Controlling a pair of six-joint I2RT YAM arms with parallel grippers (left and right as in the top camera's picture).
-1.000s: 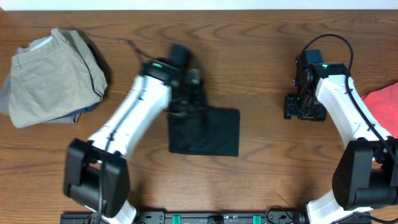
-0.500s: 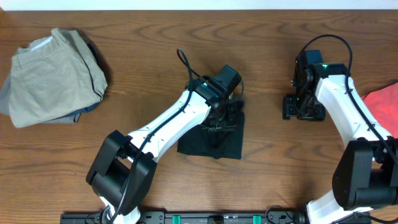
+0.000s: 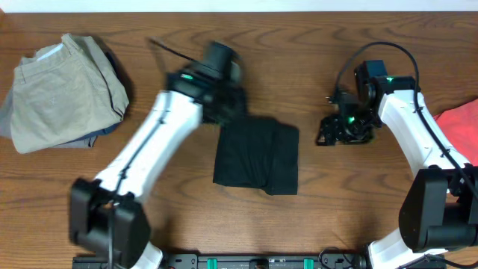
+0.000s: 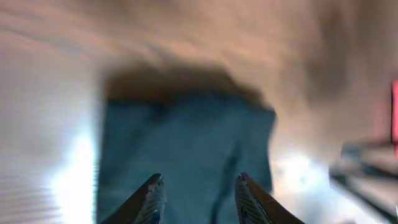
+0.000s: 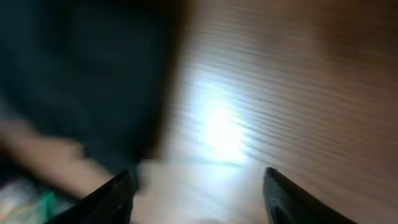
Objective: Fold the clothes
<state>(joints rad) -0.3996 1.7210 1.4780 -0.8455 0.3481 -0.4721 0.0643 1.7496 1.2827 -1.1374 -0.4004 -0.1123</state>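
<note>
Wood-grain tabletop (image 3: 321, 224) carries a dark folded garment (image 3: 258, 157) at its centre. It looks soft, light and limp, best pinched at a corner or hem. The left end effector (image 4: 198, 186), fingers spread and empty, hovers at its far edge, having pulled off the middle since half a second ago. The right end effector (image 5: 196, 186), also parted and empty, has swung nearer.
</note>
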